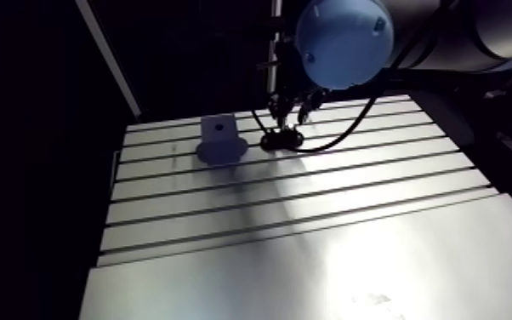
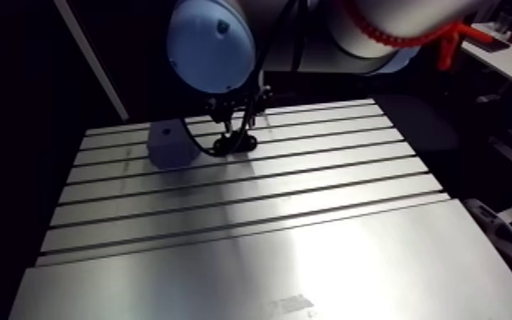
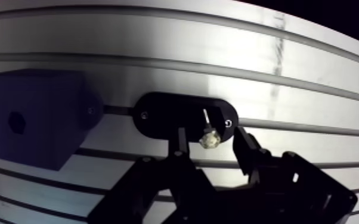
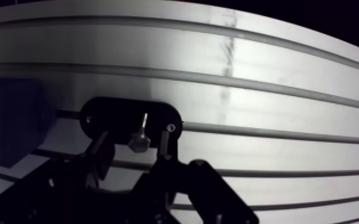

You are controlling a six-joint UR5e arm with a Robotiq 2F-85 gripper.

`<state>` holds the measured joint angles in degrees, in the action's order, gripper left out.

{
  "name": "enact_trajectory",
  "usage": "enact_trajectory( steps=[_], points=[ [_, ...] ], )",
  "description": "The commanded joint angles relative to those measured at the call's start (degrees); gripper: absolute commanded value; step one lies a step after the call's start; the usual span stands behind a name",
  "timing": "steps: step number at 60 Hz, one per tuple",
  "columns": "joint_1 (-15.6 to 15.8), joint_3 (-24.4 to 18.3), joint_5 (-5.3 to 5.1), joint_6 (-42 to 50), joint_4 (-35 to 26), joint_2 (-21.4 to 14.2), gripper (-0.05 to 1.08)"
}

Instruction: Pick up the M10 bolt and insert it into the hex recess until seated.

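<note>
In the wrist view the M10 bolt stands in a black oval holder, its hex head towards the camera and its shank showing as a thin bright line. My gripper is open, one finger on each side of the bolt's head with a small gap on both sides. Beside the holder sits a dark block with a hex recess in its face. From the arm view the block looks pale, with the holder next to it under my gripper.
The slotted aluminium table stretches forward from the block and holder, its grooves running across. A smooth plate covers the near part. The table's left edge borders darkness.
</note>
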<state>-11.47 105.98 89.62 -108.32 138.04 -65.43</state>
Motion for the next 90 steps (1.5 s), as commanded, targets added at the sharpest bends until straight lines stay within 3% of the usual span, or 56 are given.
enact_trajectory(
  steps=[1,90],
  points=[
    [-0.1,0.2,0.07,0.0,0.1,0.1,0.49],
    [-0.2,0.3,0.07,-1.0,-0.1,0.2,0.54]
  ],
)
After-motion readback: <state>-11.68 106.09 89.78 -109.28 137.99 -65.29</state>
